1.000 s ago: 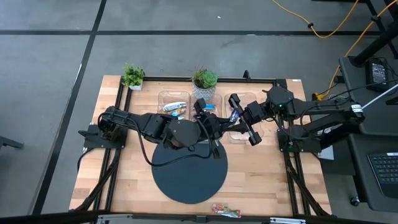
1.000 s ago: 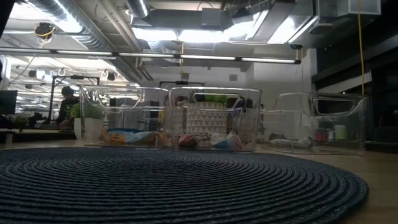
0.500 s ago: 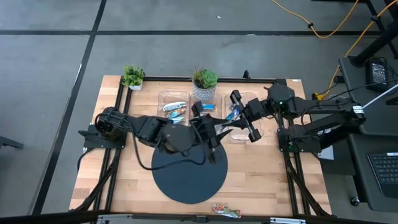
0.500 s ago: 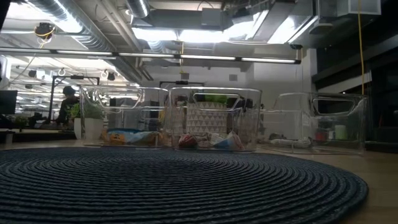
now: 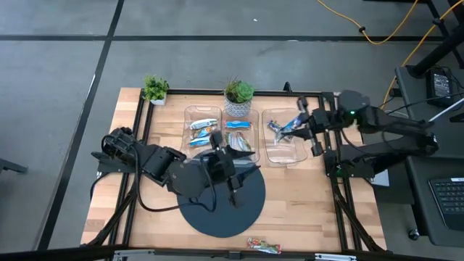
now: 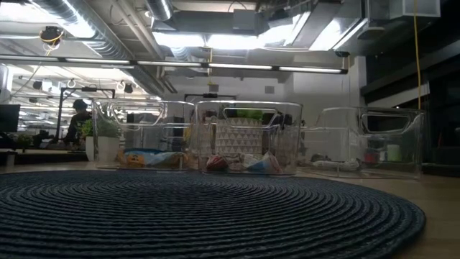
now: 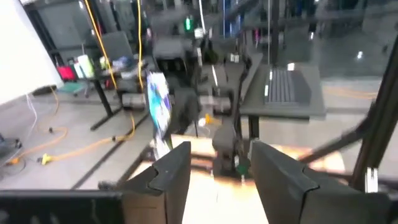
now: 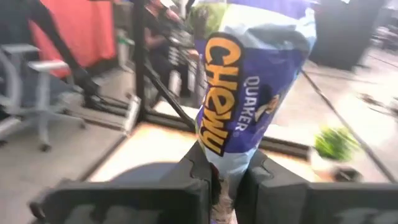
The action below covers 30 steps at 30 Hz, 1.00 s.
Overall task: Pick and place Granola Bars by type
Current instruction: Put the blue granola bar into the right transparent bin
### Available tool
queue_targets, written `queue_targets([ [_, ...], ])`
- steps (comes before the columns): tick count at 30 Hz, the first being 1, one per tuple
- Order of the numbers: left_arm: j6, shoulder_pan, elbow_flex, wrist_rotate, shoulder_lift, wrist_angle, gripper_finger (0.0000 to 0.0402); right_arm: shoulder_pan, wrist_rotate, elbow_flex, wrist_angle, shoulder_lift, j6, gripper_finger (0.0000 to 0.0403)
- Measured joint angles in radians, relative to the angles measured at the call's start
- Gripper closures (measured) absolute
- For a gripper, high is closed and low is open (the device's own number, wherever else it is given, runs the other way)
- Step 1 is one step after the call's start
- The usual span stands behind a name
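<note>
My right gripper [image 5: 297, 125] hangs above the right clear bin [image 5: 284, 152], shut on a blue-and-white granola bar [image 8: 249, 81] marked "Chewy". My left gripper [image 5: 250, 165] is over the far part of the round dark mat [image 5: 221, 210], just near of the middle bin [image 5: 250, 148]. It stands open with nothing between its fingers [image 7: 168, 174]. Granola bars lie on the floors of the left bin [image 5: 203, 130] and the middle bin. An orange-red bar [image 5: 262, 245] lies flat at the table's near edge. My right gripper pinches the bar's lower end [image 8: 227, 165] between its two fingers. The bar stands up out of the fingers and is lifted clear above the right bin [image 5: 284, 128].
Two potted plants [image 5: 154, 88] [image 5: 238, 94] stand at the table's far edge behind the bins. The low view shows the three bins [image 6: 248, 137] in a row beyond the mat [image 6: 201, 216], with no gripper in it.
My left gripper has drawn back from over the middle bin toward the table's near edge and now hangs over the mat. My right gripper has gone toward the table's right edge with the blue-and-white bar held clear above the right bin.
</note>
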Motion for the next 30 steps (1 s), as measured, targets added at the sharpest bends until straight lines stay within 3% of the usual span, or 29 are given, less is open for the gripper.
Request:
queue_targets([
  [8, -0.135, 0.009, -0.017, 0.005, 0.002, -0.107, 0.0254, -0.018, 0.175, 0.000, -0.218, -0.138, -0.012, 0.0352],
  [14, -0.151, 0.023, -0.017, 0.005, 0.002, -0.114, 0.0254, -0.018, 0.277, 0.001, -0.346, -0.170, -0.002, 0.0373],
  [23, -0.151, 0.043, -0.017, 0.055, 0.002, -0.117, 0.0254, -0.052, 0.286, 0.139, -0.645, -0.081, 0.039, 0.0350],
  [30, -0.151, 0.049, -0.018, 0.060, 0.002, -0.119, 0.0254, -0.117, 0.299, 0.310, -0.901, 0.051, -0.018, 0.0374],
])
